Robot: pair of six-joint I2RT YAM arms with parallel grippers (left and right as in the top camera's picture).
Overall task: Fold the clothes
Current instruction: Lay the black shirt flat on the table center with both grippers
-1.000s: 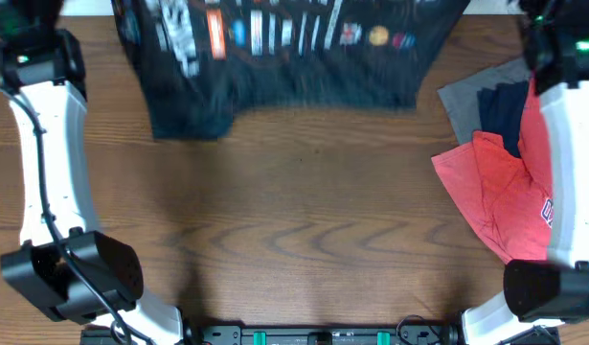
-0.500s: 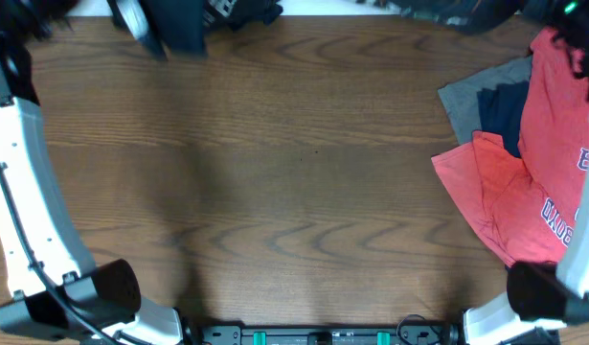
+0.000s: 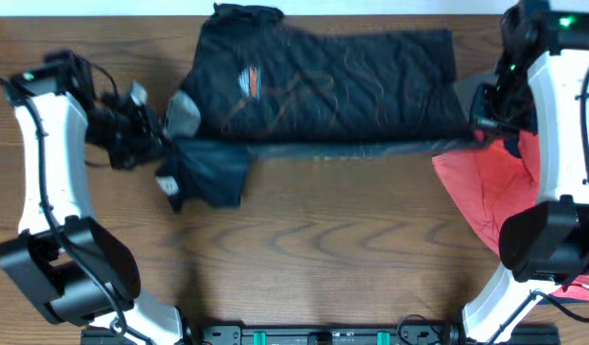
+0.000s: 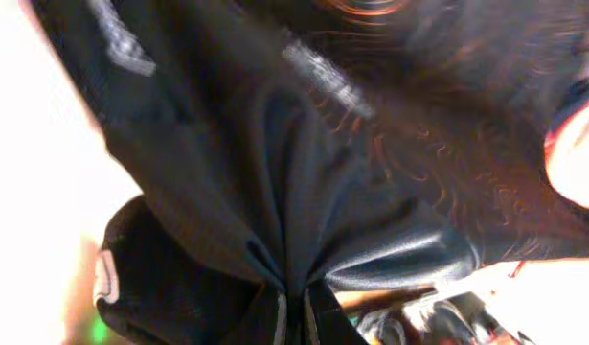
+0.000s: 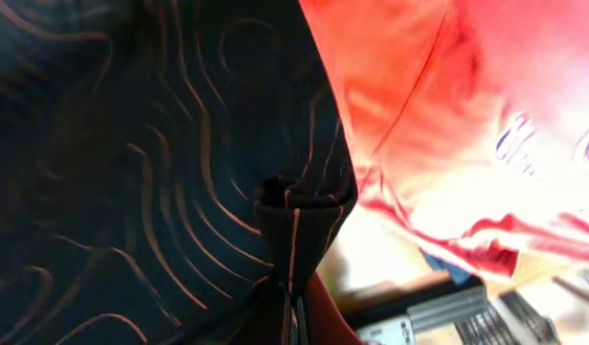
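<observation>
The clothes in hand are a black jersey [image 3: 323, 86] with thin orange lines, lying stretched across the far half of the table, one sleeve [image 3: 208, 177] hanging toward me. My left gripper [image 3: 162, 149] is shut on its left edge. My right gripper [image 3: 472, 120] is shut on its right edge. In the left wrist view the jersey [image 4: 275, 144] bunches into the closed left gripper [image 4: 294, 321]. In the right wrist view the jersey [image 5: 131, 144] is pinched in the closed right gripper [image 5: 294, 321], next to a red T-shirt [image 5: 419, 105].
A red T-shirt [image 3: 481, 196] lies at the right edge, partly under my right arm [image 3: 553, 144]. My left arm [image 3: 45, 172] runs along the left side. Bare wooden table [image 3: 313, 249] stretches toward the front rail [image 3: 304, 335].
The jersey was swung up past the table's far edge, almost out of view, and has now come down spread across the far half. Both arms came back in, still gripping it.
</observation>
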